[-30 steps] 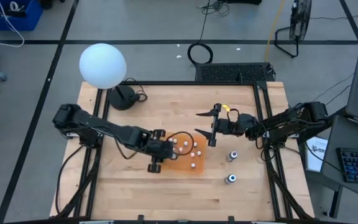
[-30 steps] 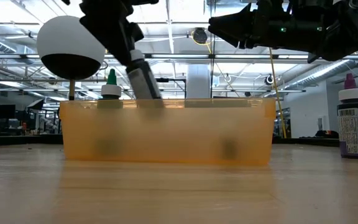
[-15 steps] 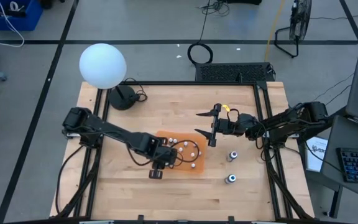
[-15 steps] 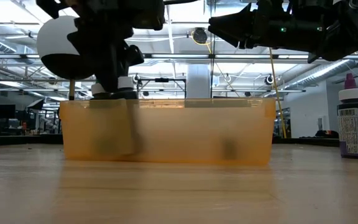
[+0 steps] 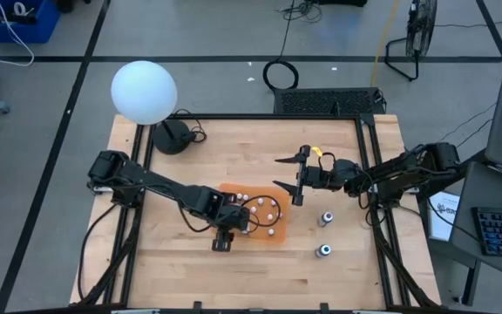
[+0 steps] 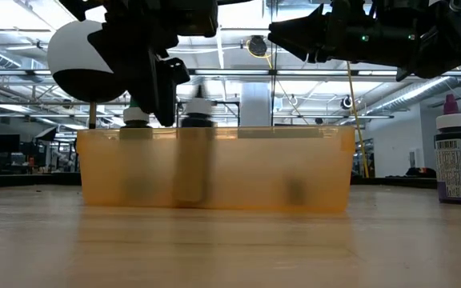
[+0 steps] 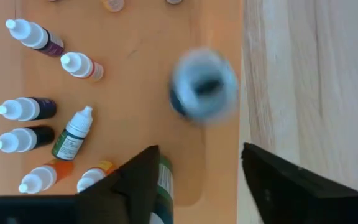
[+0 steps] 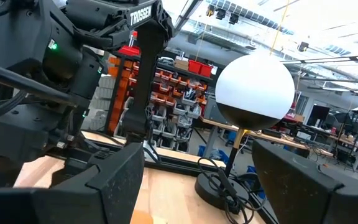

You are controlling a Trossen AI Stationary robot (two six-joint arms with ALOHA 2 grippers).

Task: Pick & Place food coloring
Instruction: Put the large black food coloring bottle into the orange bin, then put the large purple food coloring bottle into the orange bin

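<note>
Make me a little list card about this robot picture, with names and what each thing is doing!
left gripper: open, above the orange tray's edge
bottle just under it: blurred, dark with a pale top, inside the tray
orange tray: on the wooden table, holding small bottles
small white-topped bottles: nearly all standing on the tray floor
right gripper: open, held in the air beside the tray, holding nothing
bottles outside the tray: two, standing on the table near the right arm
white globe lamp: at the table's far left corner
</note>
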